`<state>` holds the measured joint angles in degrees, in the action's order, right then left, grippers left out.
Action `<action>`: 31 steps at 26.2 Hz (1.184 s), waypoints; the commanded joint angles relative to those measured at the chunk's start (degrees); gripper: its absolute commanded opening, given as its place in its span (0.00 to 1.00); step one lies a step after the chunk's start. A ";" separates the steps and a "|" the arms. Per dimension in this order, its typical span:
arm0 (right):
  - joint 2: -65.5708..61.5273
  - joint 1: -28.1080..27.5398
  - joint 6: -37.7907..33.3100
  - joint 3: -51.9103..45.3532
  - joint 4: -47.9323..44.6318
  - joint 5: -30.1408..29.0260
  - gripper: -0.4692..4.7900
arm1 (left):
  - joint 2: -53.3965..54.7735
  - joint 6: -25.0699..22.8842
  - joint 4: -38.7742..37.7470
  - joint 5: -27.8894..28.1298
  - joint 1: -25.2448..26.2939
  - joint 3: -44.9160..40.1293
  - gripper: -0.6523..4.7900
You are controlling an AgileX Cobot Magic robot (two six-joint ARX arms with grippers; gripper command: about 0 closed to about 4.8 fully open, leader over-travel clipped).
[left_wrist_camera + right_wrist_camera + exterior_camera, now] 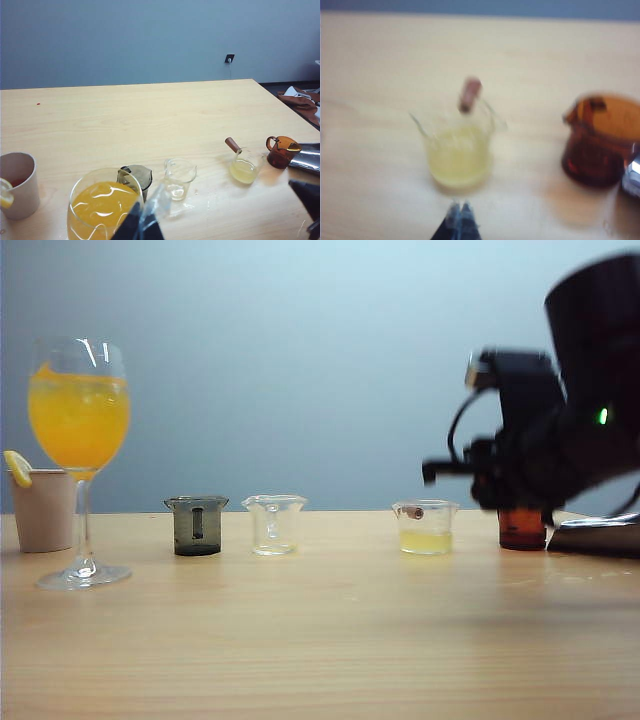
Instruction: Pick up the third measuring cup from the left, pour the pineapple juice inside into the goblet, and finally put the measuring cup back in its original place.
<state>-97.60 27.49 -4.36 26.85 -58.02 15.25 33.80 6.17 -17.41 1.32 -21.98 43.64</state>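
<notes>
Here, the third measuring cup (426,528) is standing upright on the tabletop (320,640), third in a row after the smoky grey cup (197,525) and the clear cup (274,524). A small amount of the pineapple juice (426,541) is lying in its bottom, and its reddish-brown handle is showing near its rim. The amber cup (522,528) is standing just beside it, on the far right of the row.

The goblet (80,460) is standing at the left end, well apart from the third measuring cup, and its bowl is holding a deep orange-yellow drink. The beige cup (42,508) with a lemon slice is sitting just behind it.

The right gripper (459,212) is hovering near the third measuring cup, on the near side of it in the right wrist view, not touching it; its fingers are pressed together and are holding nothing. The picture there is blurred.

The left gripper (142,222) is held high and level, out of the exterior view. Its fingers are looking closed and empty.
</notes>
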 commanded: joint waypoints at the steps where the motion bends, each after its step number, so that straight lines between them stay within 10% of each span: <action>1: -4.17 0.04 -3.21 1.29 -4.00 0.07 0.11 | -0.07 0.79 -0.13 -0.28 -0.02 0.55 0.11; 2: -5.07 0.04 -3.21 1.88 -3.98 0.07 0.24 | -0.07 1.73 -0.11 -0.44 -0.02 0.55 0.11; 4: -6.84 0.04 -3.21 3.83 -3.98 0.02 0.90 | -0.07 3.17 -0.11 -0.52 -0.02 0.55 0.11; 5: -7.74 0.04 -3.19 5.09 -3.96 0.02 1.00 | -0.04 3.52 -0.11 -1.03 -0.02 0.55 0.11; 31: -25.05 -3.82 -4.48 24.17 -3.34 -3.82 1.00 | -0.04 3.28 0.37 -1.31 0.00 0.63 0.11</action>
<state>-122.41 23.84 -8.32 50.50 -60.60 12.88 33.85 9.52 -17.80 0.16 -21.98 43.99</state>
